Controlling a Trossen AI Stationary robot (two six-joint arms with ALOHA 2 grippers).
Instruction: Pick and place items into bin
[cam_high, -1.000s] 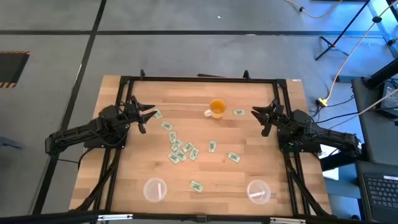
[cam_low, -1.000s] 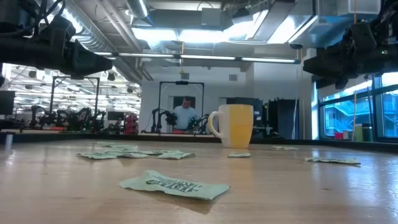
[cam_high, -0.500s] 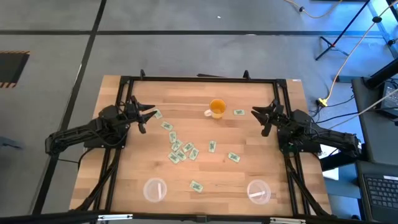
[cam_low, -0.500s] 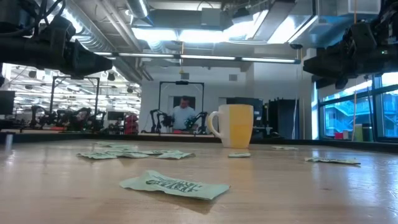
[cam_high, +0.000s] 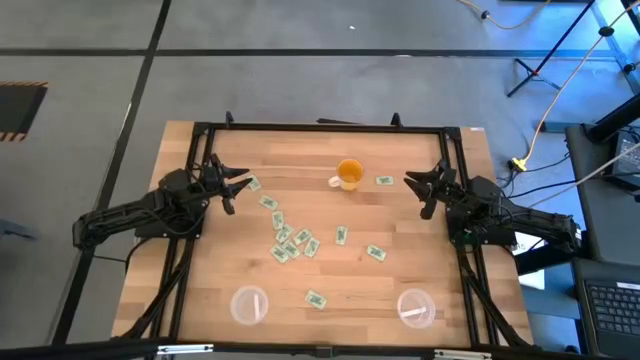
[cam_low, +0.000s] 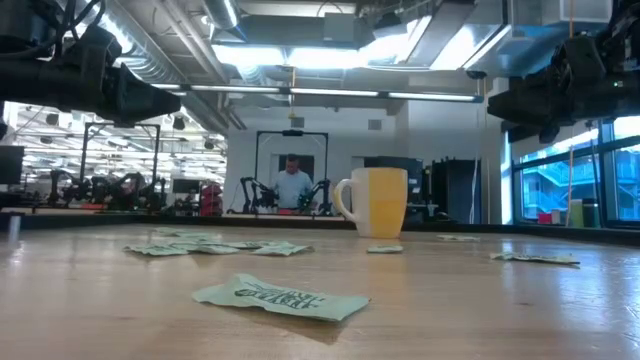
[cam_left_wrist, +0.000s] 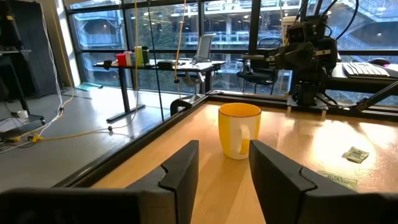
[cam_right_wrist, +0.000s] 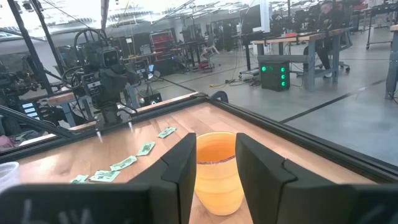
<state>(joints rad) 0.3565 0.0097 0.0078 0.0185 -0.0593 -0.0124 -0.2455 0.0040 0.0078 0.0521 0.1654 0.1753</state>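
About a dozen small green-and-white packets (cam_high: 296, 240) lie flat on the wooden table, most of them in a loose cluster left of centre. Single ones (cam_high: 385, 180) lie near the mug, toward the right (cam_high: 375, 254) and toward the near edge (cam_high: 316, 299). My left gripper (cam_high: 232, 188) hovers open over the table's far-left part, beside one packet (cam_high: 252, 184). My right gripper (cam_high: 418, 190) hovers open at the far right. Both point at the orange mug (cam_high: 349, 173), which shows between each arm's fingers in the wrist views (cam_left_wrist: 239, 129) (cam_right_wrist: 216, 171).
Two clear round containers stand near the table's near edge, one left (cam_high: 248, 305) and one right (cam_high: 416, 308). A black frame (cam_high: 320, 127) rims the table. In the low view the nearest packet (cam_low: 283, 297) lies flat in front, and a person stands far off in the room.
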